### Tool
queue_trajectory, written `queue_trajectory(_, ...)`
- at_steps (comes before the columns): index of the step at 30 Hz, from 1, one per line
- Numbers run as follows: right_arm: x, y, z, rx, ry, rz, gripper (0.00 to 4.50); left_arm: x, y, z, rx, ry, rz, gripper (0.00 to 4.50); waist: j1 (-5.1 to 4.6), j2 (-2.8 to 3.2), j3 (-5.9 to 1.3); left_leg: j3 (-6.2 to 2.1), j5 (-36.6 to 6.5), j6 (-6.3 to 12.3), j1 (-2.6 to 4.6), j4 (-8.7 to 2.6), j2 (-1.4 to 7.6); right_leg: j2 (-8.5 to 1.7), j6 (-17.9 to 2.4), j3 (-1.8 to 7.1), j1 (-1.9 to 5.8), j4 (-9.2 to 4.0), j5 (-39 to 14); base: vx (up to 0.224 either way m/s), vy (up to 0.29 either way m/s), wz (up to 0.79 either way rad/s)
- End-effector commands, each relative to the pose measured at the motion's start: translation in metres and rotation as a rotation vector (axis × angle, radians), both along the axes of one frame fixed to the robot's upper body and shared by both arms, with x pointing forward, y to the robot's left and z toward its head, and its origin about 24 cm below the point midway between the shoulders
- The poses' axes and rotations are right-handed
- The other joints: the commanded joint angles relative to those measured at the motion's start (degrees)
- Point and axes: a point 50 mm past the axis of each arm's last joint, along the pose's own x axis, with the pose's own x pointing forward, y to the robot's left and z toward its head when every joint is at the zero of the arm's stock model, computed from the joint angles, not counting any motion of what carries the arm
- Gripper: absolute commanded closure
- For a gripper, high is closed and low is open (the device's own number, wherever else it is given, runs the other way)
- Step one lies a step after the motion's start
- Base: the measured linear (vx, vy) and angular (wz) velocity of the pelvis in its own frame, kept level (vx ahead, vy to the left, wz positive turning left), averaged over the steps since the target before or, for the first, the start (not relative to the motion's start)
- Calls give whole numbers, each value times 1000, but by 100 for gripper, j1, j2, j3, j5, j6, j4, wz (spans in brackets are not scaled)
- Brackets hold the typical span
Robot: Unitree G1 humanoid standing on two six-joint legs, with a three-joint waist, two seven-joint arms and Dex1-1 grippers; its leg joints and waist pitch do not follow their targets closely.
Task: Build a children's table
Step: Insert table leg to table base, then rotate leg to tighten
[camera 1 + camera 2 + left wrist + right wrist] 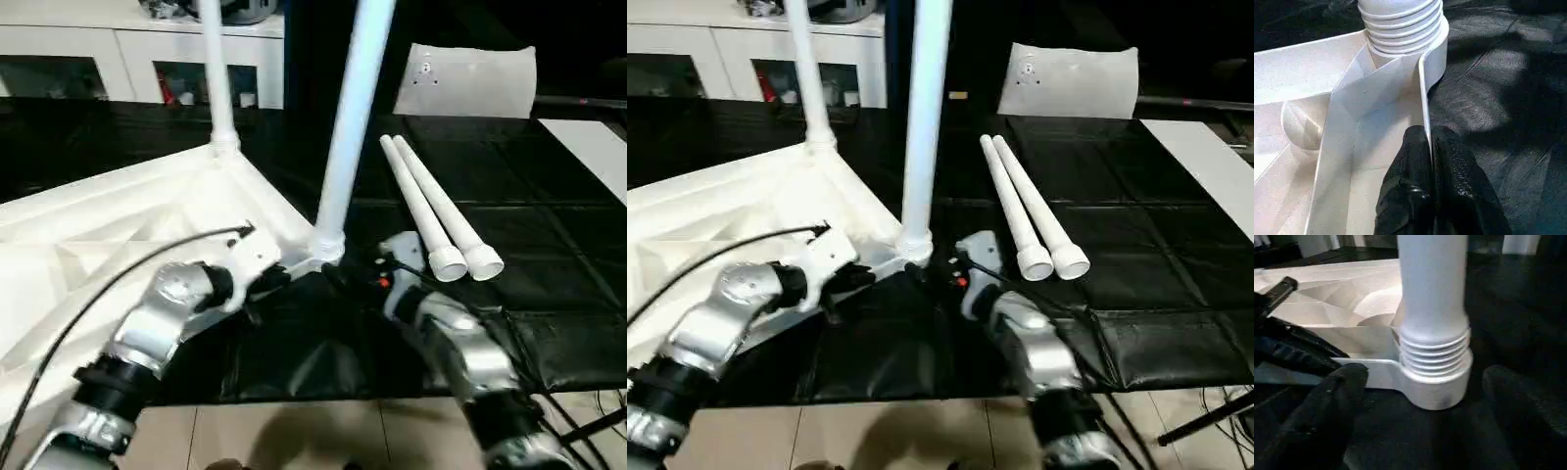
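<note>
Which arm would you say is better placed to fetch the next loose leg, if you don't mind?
Right, probably: the right gripper is open and empty, nearer the two loose legs, while the left gripper is shut on the tabletop's rim.

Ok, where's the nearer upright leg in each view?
Left eye: upright leg, centre, rising from the corner socket.
Right eye: left of centre.
Left wrist: its threaded base, beyond the left gripper clamping the tabletop rim.
Right wrist: between the open right gripper's fingers.
Shared landmark: the corner socket.
</note>
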Motion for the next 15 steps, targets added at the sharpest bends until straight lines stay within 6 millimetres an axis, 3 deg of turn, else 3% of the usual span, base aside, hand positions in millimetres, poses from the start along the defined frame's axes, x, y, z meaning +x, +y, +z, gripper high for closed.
queue_trajectory(1, -2, -4, 8, -6, -37, 42, 6, -1, 0, -1, 12, -3, -90, 450, 35, 41, -314, -47, -1427, 115, 12, -523, 331, -416, -818, 377, 180, -497, -1922, 51, -12, 3)
queue_trajectory(5, -6, -16, 17, -41, -62, 128, 6, -6, 1, -5, 37, 31, -235, 450, 100, 42, -363, 1, -883, 250, 11, -476, 337, -403, -1062, 384, 205, -392, -1196, 69, -26, 5)
queue_trajectory(7, -7, -19, 19, -82, -62, 187, 6, -9, 1, -6, 38, 66, -314, 450, 136, 34, -424, 48, -117, 446, 0, -398, 307, -364, -1332, 367, 254, -234, -28, 86, -19, 3)
queue_trajectory(10, -9, -19, 18, -123, -48, 269, 6, -13, 2, -9, 58, 111, -396, 450, 172, -6, -473, 89, 469, 728, -31, -303, 263, -362, -1543, 375, 292, -95, 998, 80, -7, 0)
queue_trajectory(12, -11, -16, 18, -137, -40, 331, 6, -15, 3, -11, 68, 141, -440, 450, 204, -22, -460, 102, 437, 846, -21, -303, 279, -365, -1589, 362, 276, -94, 961, 34, -1, 0)
queue_trajectory(15, -11, -12, 19, -142, -28, 400, 6, -15, 4, -10, 73, 159, -484, 450, 238, -18, -427, 106, 34, 711, -17, -343, 322, -381, -1495, 356, 284, -148, 193, 0, 0, 0)
